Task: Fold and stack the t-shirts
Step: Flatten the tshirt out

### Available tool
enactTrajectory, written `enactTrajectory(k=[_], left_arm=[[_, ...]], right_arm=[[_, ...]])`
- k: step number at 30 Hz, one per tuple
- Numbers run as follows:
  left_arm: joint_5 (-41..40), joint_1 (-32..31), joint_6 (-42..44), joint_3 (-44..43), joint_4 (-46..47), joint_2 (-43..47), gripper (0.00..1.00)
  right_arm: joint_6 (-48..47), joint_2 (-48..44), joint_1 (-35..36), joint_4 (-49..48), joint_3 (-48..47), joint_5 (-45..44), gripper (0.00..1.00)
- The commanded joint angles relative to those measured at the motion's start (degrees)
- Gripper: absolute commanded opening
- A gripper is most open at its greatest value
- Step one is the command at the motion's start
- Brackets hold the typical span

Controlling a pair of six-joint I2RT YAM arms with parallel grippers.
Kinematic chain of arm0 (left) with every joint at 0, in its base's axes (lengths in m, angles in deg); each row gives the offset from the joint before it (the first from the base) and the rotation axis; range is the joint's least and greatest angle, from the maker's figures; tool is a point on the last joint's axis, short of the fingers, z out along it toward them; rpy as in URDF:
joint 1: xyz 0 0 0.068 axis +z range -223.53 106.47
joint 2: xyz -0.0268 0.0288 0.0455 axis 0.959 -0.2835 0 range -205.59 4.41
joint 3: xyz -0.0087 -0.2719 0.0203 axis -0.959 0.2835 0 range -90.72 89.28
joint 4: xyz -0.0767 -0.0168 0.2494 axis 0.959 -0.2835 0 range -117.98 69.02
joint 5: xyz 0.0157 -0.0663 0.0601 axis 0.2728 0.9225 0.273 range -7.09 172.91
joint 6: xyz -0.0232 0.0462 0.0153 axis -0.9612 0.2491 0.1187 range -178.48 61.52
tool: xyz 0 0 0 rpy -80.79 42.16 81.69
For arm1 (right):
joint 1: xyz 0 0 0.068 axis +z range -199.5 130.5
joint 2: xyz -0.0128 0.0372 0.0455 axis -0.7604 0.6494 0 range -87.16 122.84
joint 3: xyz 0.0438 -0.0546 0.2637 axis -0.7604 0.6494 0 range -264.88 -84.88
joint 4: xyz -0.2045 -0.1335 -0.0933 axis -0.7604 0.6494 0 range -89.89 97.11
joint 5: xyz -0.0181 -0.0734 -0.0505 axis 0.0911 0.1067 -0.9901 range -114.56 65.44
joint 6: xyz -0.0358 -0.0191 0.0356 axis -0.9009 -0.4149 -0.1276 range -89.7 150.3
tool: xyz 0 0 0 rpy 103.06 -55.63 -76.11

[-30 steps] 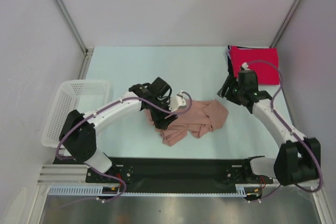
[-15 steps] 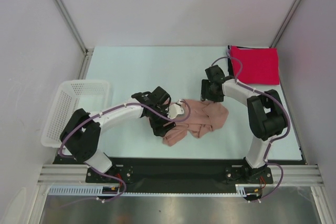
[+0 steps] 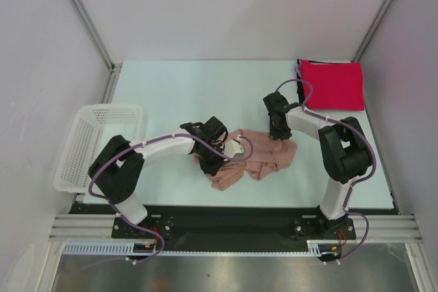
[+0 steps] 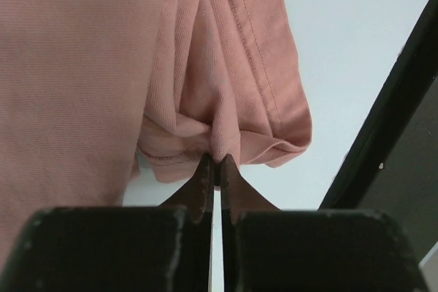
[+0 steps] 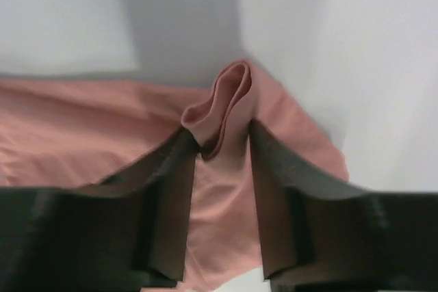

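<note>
White basket point(image 3: 79, 143) stands at the left, unused. Left gripper point(image 4: 216, 163) is pinched tight on a gathered hem of the pink t-shirt point(image 3: 267, 155), which lies crumpled at the middle of the table point(image 3: 171, 90). Right gripper point(image 5: 220, 138) is narrowed onto a raised fold at its far edge (judged: two holds to draw the cloth flat). Red t-shirt point(image 3: 333, 85) lies folded in the far right corner over a black t-shirt point(image 3: 299, 78), evidently the stack. No print, label or writing is legible.

My overhead view is bright, even and sharp, with faint shadows on the pale flat tabletop point(image 3: 171, 94). My left wrist feed shows the dusty-pink ribbed cloth shirt point(image 4: 82, 66) crisply; my right wrist feed is blurred, grey shadow behind.
</note>
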Motion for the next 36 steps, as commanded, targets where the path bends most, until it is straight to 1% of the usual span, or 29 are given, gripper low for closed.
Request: enactTrajectory(k=[1,2,3,4,8,9,10,11,12,13,14,15,16,17,18,19,20,21,22,24,25,26,28,30,31,32,33,34,36], left_arm=[[0.1,0.1,0.9,-1.9,0.7,3.6,0.0],[-0.6,0.4,1.0,-2.0,0.7,4.3,0.0],[-1.9,1.2,1.3,-2.2,0.4,5.4,0.0],[-2.3,2.1,1.3,-2.4,0.1,6.2,0.0],[-4.8,8.6,2.1,-5.5,-0.5,11.4,0.0],[-5.7,11.8,2.3,-6.5,-0.4,12.0,0.0],[-6.3,13.5,2.8,-7.4,-0.5,12.5,0.0],[-6.5,15.2,3.1,-10.6,-0.8,12.8,0.0],[-6.7,18.5,3.3,-12.4,-1.7,12.9,0.0],[-6.9,20.1,4.1,-14.7,-2.1,12.8,0.0],[-7.7,21.6,4.5,-19.5,-2.4,12.7,0.0],[-8.1,24.9,4.8,-22.1,-2.4,12.3,0.0],[-8.5,26.6,4.9,-25.0,-2.0,11.5,0.0],[-8.5,28.4,4.6,-31.3,-1.9,10.7,0.0],[-8.4,31.7,4.2,-34.8,-2.0,9.6,0.0],[-8.6,33.2,3.3,-38.4,-2.2,7.2,0.0],[-8.7,34.6,2.7,-45.0,-2.0,6.3,0.0],[-9.0,37.3,2.0,-48.2,-1.8,5.4,0.0],[-9.0,38.4,1.0,-53.5,-1.6,3.6,0.0],[-9.2,41.1,0.4,-57.4,-0.4,2.7,0.0],[-8.4,41.7,0.6,-58.3,0.0,2.6,0.0],[-7.5,42.1,1.2,-58.5,0.3,3.1,0.0],[-5.4,42.3,3.2,-55.5,1.8,4.3,0.0],[-2.3,42.2,5.2,-45.7,3.9,7.6,0.0],[-0.1,42.2,7.9,-41.2,5.2,9.3,0.0],[0.7,42.3,9.0,-31.3,6.8,11.0,0.0],[1.1,42.2,10.9,-26.0,10.6,14.2,0.0],[1.9,42.1,12.3,-16.9,11.7,15.5,0.0],[2.2,42.1,14.4,-9.1,13.9,17.8,0.0]], right_arm=[[0.0,-1.8,-1.0,0.1,1.5,-0.7,0.28],[0.1,-1.7,-1.5,-0.3,1.7,-0.3,0.11],[0.3,-2.5,-1.6,-0.4,2.0,-0.4,0.04],[0.2,-3.1,-2.0,-0.5,2.0,-0.3,0.0],[-0.2,-8.2,-4.2,-1.3,-0.5,3.7,0.0],[-0.4,-9.3,-5.4,-1.2,-1.5,4.7,0.0],[-0.4,-11.3,-6.2,-1.3,-4.6,5.7,0.0],[-0.4,-12.0,-6.9,-1.9,-6.4,8.7,0.0],[-0.1,-12.5,-9.2,-2.1,-8.7,10.5,0.0],[0.1,-12.8,-10.3,-2.4,-13.5,12.5,0.0],[0.6,-12.4,-11.6,-2.5,-16.8,16.2,0.0],[1.5,-11.9,-12.7,-2.8,-19.7,18.2,0.0],[1.9,-10.8,-14.5,-3.9,-25.6,20.1,0.0],[2.1,-10.1,-15.3,-4.7,-28.2,20.7,0.0],[2.5,-9.4,-15.9,-5.3,-30.5,21.0,0.0],[3.9,-8.8,-17.1,-6.1,-33.3,22.3,0.0],[4.6,-7.5,-17.7,-6.4,-37.8,23.3,0.0],[5.4,-7.0,-18.2,-6.8,-40.2,24.1,0.0],[6.3,-6.5,-18.9,-7.1,-42.0,25.3,0.0],[6.6,-6.2,-19.0,-7.4,-45.7,25.9,0.0],[6.7,-6.4,-19.0,-7.6,-45.9,26.5,0.0],[6.9,-6.9,-18.8,-8.4,-45.4,26.7,0.0],[7.1,-10.0,-18.8,-10.6,-39.9,27.3,0.0],[8.4,-15.2,-18.5,-13.1,-33.6,27.9,0.0],[8.7,-17.6,-18.3,-16.4,-24.8,28.3,0.0],[9.1,-19.6,-17.9,-17.9,-20.6,28.0,0.0],[9.0,-21.4,-16.2,-19.3,-15.7,27.3,0.0],[8.9,-25.0,-15.3,-20.3,-8.6,24.9,0.0],[9.2,-28.6,-13.0,-20.8,-1.2,22.2,0.0]])
